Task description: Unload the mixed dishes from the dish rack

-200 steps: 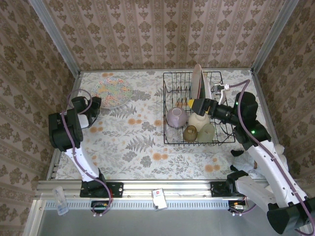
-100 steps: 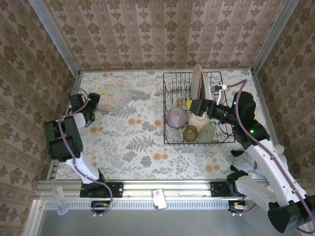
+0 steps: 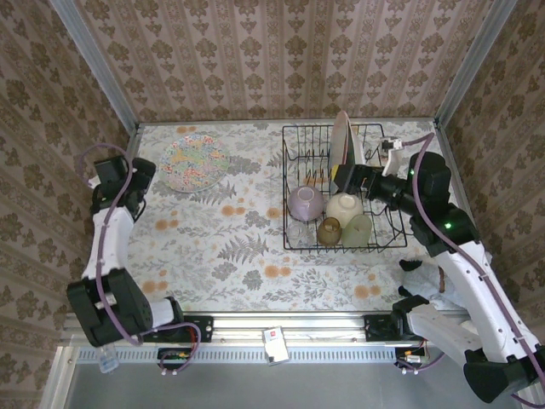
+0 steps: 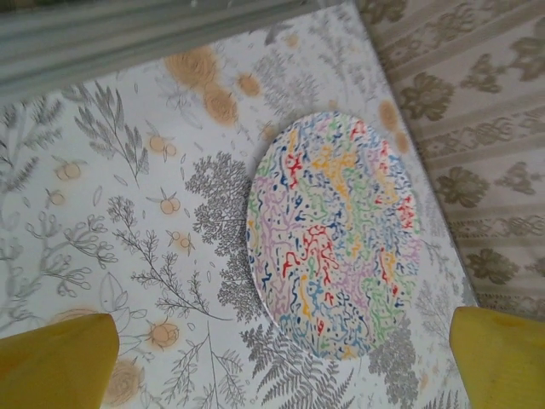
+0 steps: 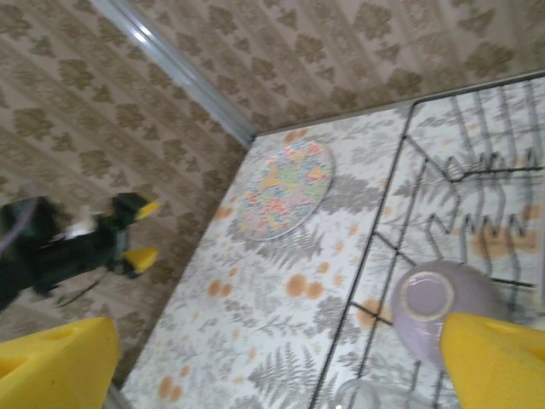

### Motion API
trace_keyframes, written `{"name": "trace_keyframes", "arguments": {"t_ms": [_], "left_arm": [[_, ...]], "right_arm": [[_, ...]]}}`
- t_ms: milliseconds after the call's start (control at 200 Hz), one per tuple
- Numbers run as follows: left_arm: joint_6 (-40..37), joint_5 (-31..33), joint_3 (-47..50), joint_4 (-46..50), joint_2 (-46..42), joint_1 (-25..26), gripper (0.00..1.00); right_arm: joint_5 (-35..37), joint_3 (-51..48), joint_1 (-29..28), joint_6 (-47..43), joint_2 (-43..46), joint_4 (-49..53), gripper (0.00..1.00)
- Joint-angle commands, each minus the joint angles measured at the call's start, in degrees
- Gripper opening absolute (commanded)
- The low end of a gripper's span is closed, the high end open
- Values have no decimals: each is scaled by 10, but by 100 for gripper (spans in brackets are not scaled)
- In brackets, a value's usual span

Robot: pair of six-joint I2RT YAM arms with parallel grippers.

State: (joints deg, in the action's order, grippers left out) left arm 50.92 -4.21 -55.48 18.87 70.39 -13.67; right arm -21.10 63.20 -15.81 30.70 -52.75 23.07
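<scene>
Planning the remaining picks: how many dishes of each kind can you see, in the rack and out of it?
Plates: 3, a floral plate flat on the table and two plates upright in the dish rack
Bowls: 1, the lavender bowl
Cups: 3, a cream cup, an amber cup and a pale-green cup
Clear glass: 1, faint, so less certain
Total: 8

Left gripper [image 3: 145,174] now stands back from the floral plate [image 3: 195,159], drawn off to the left, jaws spread wider than a second ago. Left arm's elbow now lies toward the near edge. Right gripper [image 3: 341,178] now sits further back in the rack [image 3: 284,170], beside the upright plates [image 3: 342,141], uncovering the cream cup [image 3: 343,207].
</scene>
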Motion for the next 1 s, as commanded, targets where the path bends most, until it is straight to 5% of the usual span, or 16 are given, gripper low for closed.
{"name": "trace_keyframes", "arguments": {"t_ms": [0,190,355,530,725,995], "left_arm": [[-112,5,-39,65,-62,14,100],[-242,-112,-52,55,-120,70,100],[-268,-263,-5,-45,-164,134,100],[-320,-340,25,-110,-182,217,100],[-333,-356,93,-196,-198,287,100],[-316,-302,126,-224,-196,298,100]], "right_arm": [[116,45,-4,-27,-15,91,94],[150,70,-15,-16,-54,109,91],[228,102,-58,-7,-109,130,91],[271,114,-84,18,-157,129,92],[306,109,-90,50,-182,111,91],[337,131,-95,63,-222,124,89]]}}
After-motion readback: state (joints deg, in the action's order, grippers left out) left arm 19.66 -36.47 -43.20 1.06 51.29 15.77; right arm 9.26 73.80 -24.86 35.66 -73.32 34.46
